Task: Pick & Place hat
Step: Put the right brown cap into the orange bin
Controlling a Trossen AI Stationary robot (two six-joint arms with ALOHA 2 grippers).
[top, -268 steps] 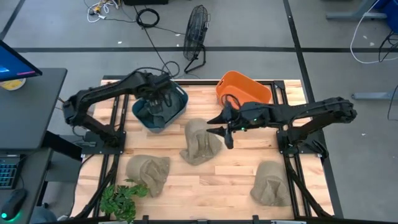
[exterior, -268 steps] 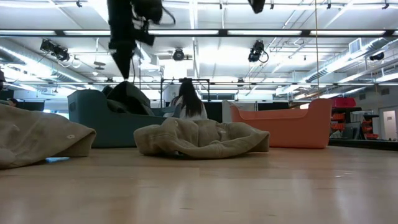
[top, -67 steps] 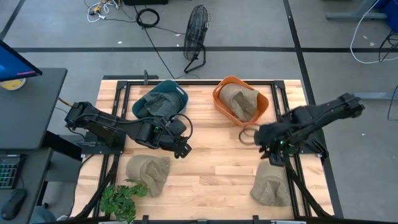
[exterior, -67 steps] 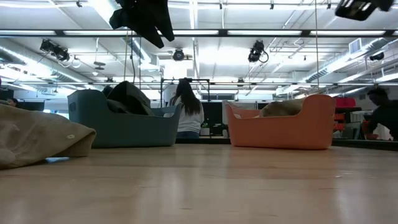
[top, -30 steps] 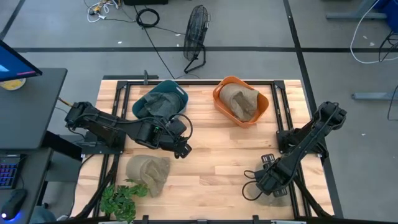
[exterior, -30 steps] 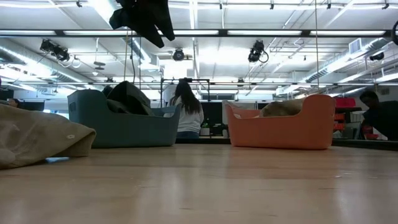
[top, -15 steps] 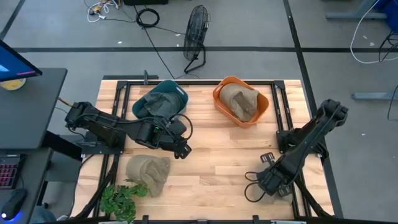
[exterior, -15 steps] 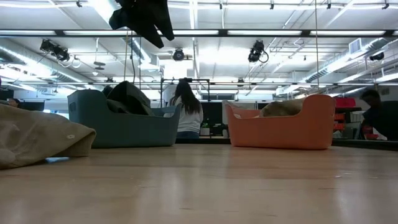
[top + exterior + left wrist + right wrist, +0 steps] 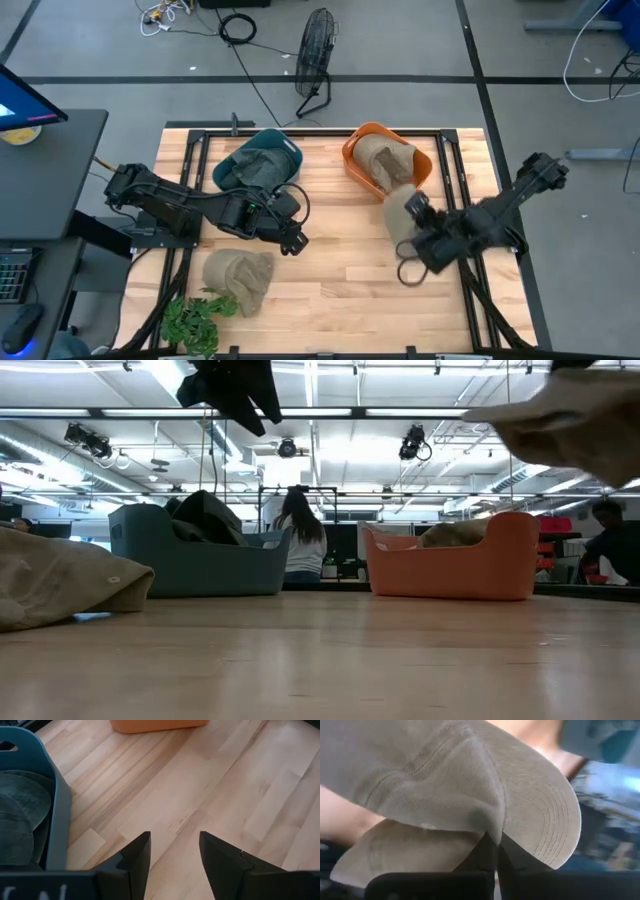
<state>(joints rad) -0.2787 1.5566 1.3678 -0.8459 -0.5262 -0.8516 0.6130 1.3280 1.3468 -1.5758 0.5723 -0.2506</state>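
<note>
My right gripper [image 9: 414, 212] is shut on a beige corduroy hat [image 9: 396, 226], which is up in the air just near-side of the orange bin [image 9: 426, 172]. The low view shows this hat high at the right [image 9: 570, 420]. A second beige hat [image 9: 385, 160] lies in the orange bin. A third [image 9: 238, 277] rests on the table at the near left. My left gripper [image 9: 291, 241] hovers open over bare wood [image 9: 172, 852], beside the blue bin [image 9: 292, 160] of dark hats. My right gripper pinches the hat's cloth between its two shut fingers [image 9: 487, 855], at a fold of the crown [image 9: 487, 831] beside the brim [image 9: 545, 830]. The hat spreads out ahead of the fingers, lifted clear of the table.
A potted plant [image 9: 190, 320] stands at the near left corner. A cable loop [image 9: 410, 272] hangs under the right arm. Black frame rails run along the table's left and right edges. A person [image 9: 300, 540] is in the room beyond the far edge.
My right gripper has taken hold of the beige hat at the table's near right, lifted it clear, and carried it up and toward the far edge, close to the orange bin. The spot where the hat lay is now bare.
</note>
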